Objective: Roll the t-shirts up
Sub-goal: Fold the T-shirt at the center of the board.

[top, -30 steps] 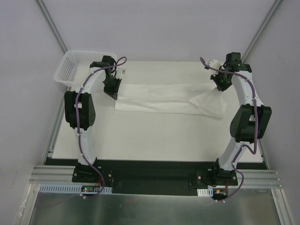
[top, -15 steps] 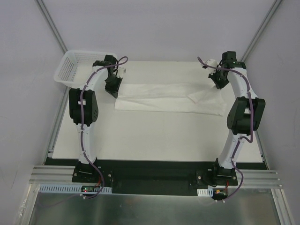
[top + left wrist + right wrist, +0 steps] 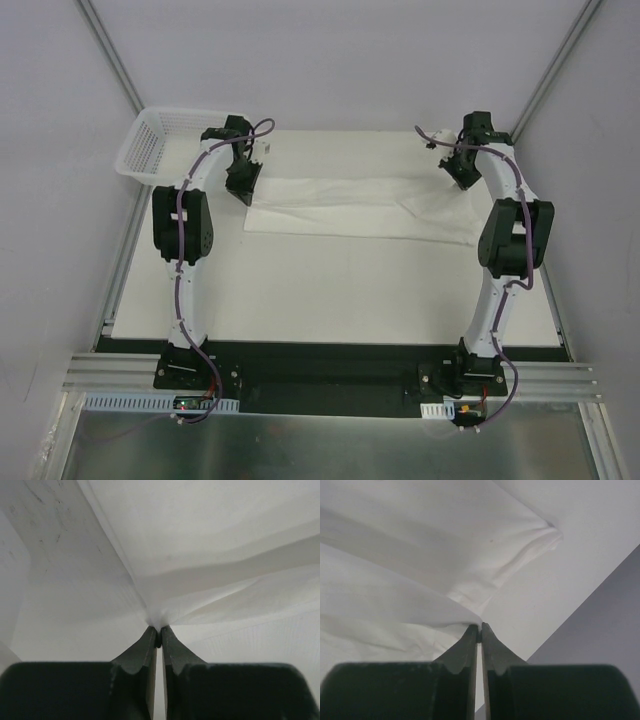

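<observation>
- The plain white cotton t-shirt (image 3: pixel 350 205) lies folded into a long flat band across the far part of the white worktop (image 3: pixel 330 290).
- The left gripper (image 3: pixel 158 631) and right gripper (image 3: pixel 480 627) have their jaws clenched on cloth at opposite ends.
- Judging by this, only the flattening is done; no roll is begun.

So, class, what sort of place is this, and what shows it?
Probably a robot test cell: left arm and right arm bolted to a metal rail, plain panels around a white table, one t-shirt and a mesh basket.
</observation>
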`<state>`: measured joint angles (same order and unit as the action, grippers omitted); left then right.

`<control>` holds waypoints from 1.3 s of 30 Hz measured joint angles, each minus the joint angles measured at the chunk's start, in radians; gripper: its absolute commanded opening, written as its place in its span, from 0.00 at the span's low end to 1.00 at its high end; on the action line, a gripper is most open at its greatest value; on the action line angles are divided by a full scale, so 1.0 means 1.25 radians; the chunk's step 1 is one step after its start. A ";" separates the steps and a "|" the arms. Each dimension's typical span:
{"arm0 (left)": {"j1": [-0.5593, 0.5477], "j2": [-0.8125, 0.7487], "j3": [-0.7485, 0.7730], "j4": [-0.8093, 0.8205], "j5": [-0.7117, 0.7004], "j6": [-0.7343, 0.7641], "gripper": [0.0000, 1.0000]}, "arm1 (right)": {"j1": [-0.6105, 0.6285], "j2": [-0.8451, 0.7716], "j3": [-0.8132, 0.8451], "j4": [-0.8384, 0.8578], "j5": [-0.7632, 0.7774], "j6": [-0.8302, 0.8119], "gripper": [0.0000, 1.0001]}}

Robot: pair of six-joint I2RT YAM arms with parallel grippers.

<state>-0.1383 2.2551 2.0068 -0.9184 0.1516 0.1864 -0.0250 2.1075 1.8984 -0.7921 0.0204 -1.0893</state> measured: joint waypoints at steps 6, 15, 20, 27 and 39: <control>0.000 -0.001 0.001 0.006 -0.041 -0.011 0.54 | 0.006 0.032 0.046 0.009 0.060 0.034 0.40; 0.000 -0.147 -0.082 0.014 -0.026 -0.021 0.56 | -0.043 -0.074 -0.009 -0.056 0.019 0.106 0.44; 0.000 -0.186 -0.149 0.016 0.007 -0.017 0.54 | -0.109 -0.138 -0.122 -0.133 -0.056 0.143 0.46; 0.000 -0.134 -0.178 0.013 0.024 -0.014 0.53 | -0.163 -0.103 -0.163 -0.206 -0.116 0.148 0.46; 0.000 -0.050 -0.178 0.012 0.016 -0.003 0.49 | -0.176 0.013 -0.126 -0.240 -0.179 0.129 0.41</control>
<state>-0.1383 2.1925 1.7847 -0.9031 0.1715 0.1822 -0.2447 2.1239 1.7412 -1.0924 -0.2031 -0.9279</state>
